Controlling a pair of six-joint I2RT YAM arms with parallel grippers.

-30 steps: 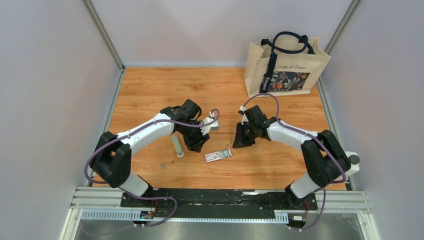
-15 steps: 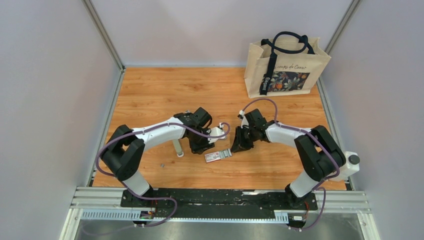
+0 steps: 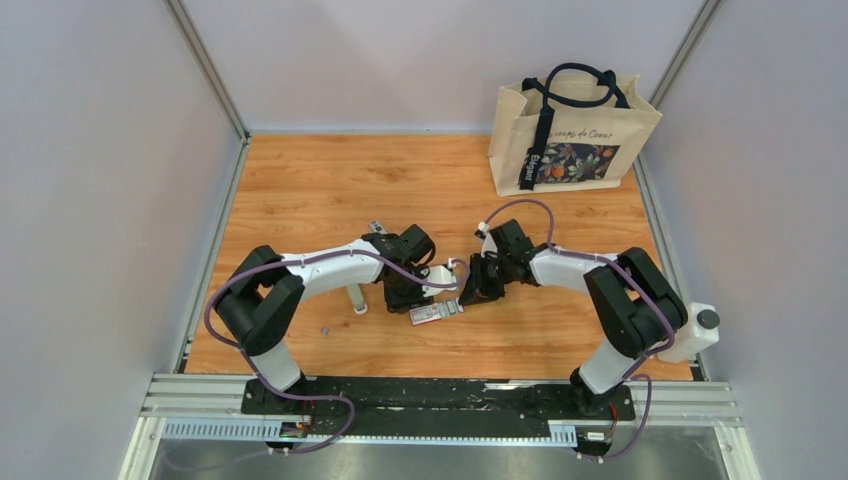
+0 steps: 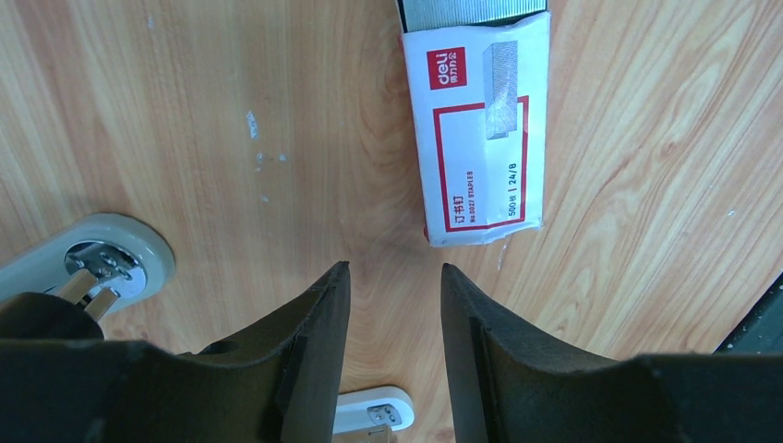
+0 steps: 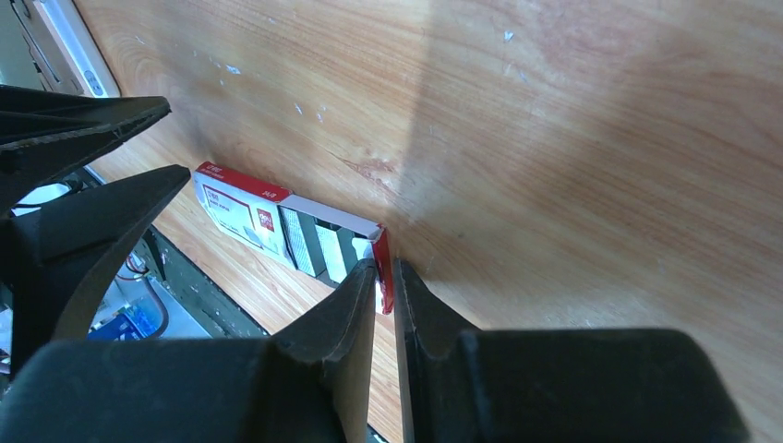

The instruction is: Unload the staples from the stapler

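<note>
On the counter (image 3: 320, 180), your right tool (image 5: 386, 277) pinches the staple box (image 5: 245, 208) by its red end, silvery strips (image 5: 314, 242) inside. Your left tool (image 4: 395, 277) hangs spread nearby.

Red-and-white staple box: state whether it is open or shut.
Open. The flat red-and-white cardboard staple box has its inner tray slid out at one end, baring silvery staple rows, seen in both wrist views.

Two arms (image 3: 320, 262), one bag (image 3: 572, 130), one staple box (image 3: 437, 312), two grey bars (image 3: 354, 295)
</note>
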